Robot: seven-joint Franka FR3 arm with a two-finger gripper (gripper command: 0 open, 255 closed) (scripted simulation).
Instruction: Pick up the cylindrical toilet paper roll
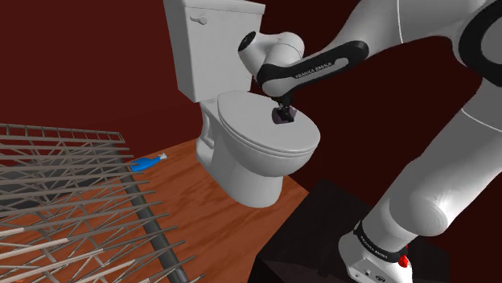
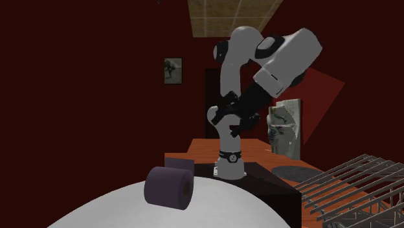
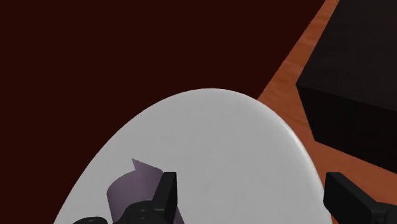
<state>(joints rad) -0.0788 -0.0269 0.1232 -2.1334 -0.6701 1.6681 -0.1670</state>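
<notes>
The toilet paper roll [image 2: 169, 188] is a short dark purple cylinder lying on its side on the white closed toilet lid [image 2: 116, 210]. In the wrist view the roll [image 3: 130, 188] lies just outside the left finger [image 3: 167, 191], partly hidden behind it and not between the two fingers. My black gripper [image 3: 254, 188] is open, its fingers standing wide apart over bare lid [image 3: 216, 140]. The second exterior view has the gripper [image 1: 282, 106] hanging well above the lid [image 1: 257, 133], on my base's side of the roll.
The toilet's tank [image 1: 213, 40] rises behind the lid against a dark red wall. A metal wire rack [image 1: 64, 201] stands at the shoulder view's left, with a small blue object [image 1: 149, 163] on the wooden floor beside it. The black stand [image 1: 322, 233] is close to the bowl.
</notes>
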